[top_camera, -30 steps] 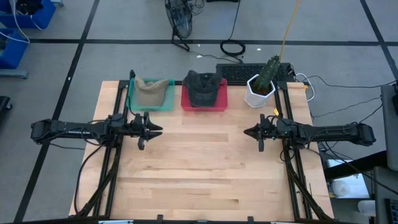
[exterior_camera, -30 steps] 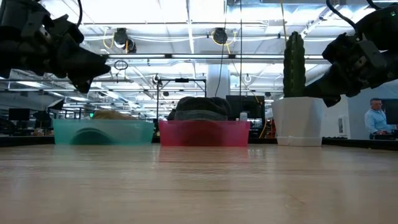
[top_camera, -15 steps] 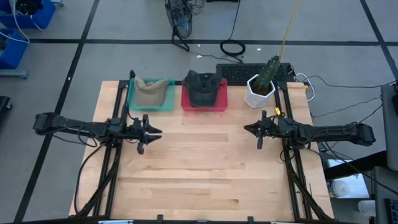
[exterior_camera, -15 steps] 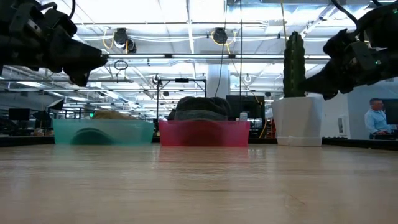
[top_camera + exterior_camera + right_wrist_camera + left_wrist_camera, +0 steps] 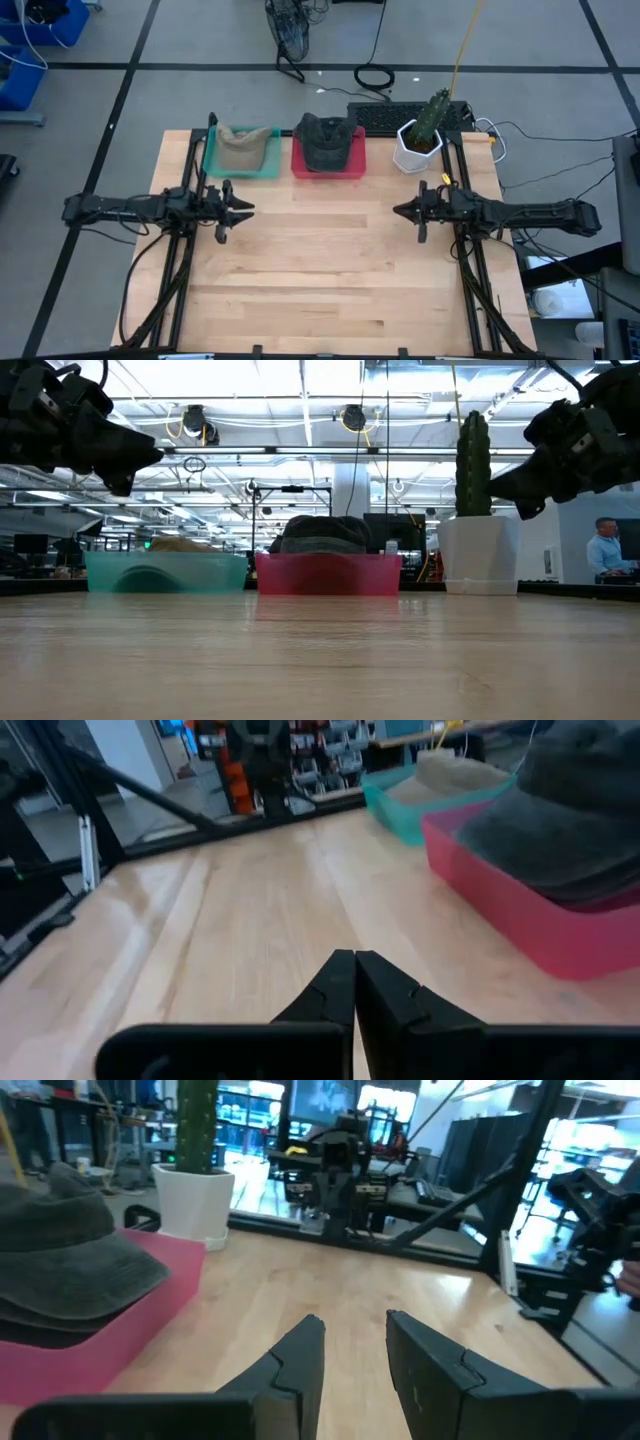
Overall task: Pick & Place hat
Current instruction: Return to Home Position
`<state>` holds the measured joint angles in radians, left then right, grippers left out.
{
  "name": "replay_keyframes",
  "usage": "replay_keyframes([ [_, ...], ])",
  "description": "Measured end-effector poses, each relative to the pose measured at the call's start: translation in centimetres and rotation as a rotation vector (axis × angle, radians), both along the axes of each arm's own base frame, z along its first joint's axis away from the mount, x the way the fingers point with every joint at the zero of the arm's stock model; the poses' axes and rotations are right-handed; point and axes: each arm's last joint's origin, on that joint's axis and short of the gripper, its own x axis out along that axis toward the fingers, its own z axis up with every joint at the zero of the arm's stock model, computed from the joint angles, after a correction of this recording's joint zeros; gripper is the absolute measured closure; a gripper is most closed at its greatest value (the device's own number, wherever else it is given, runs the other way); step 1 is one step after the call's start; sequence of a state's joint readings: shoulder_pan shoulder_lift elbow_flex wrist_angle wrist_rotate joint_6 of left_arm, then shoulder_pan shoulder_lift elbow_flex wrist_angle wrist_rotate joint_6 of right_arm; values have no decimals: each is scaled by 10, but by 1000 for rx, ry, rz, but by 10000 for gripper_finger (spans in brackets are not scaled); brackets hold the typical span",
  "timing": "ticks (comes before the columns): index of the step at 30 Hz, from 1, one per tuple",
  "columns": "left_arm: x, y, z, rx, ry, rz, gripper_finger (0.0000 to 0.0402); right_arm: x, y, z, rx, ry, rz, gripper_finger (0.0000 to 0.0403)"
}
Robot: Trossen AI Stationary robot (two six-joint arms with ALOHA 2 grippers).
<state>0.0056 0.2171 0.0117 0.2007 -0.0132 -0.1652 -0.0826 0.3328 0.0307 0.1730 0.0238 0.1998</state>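
Hovering well above the pale wooden table (image 5: 320, 290), both dark arms lie stretched out flat from the sides and point at each other, with a wide patch of bare wood between them. The left gripper (image 5: 246, 208) hangs out in front of the teal plastic bin (image 5: 243, 175). Its fingers (image 5: 300, 1355) are parted just a little, with nothing between them. The right gripper (image 5: 398, 211) sits level with it, in front of the white pot with the green cactus (image 5: 418, 145). Its two fingers are pressed together and aren't holding anything either.

The dark grey-black fabric cap (image 5: 324, 142) is in the red rectangular plastic bin (image 5: 328, 174), at the back edge of the table around the middle. It's heaped higher than the bin's walls. Its long axis looks like it runs front to back across the table. The brim seems to face the near side, but I can't say that for sure from above.

The red bin sits right next to the teal one, which has a tan cap (image 5: 240, 146) in it.
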Motion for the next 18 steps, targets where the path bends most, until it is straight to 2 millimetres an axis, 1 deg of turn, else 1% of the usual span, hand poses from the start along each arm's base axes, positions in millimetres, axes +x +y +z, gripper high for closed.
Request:
replay_keyframes([
  [4, -4, 0, 0, -8, -3, -32, 289, -3, 0, 4, -4, -44, 0, 403],
  [18, -14, 1, 1, -32, -33, -29, 289, -16, 1, 9, -29, -108, 6, 403],
])
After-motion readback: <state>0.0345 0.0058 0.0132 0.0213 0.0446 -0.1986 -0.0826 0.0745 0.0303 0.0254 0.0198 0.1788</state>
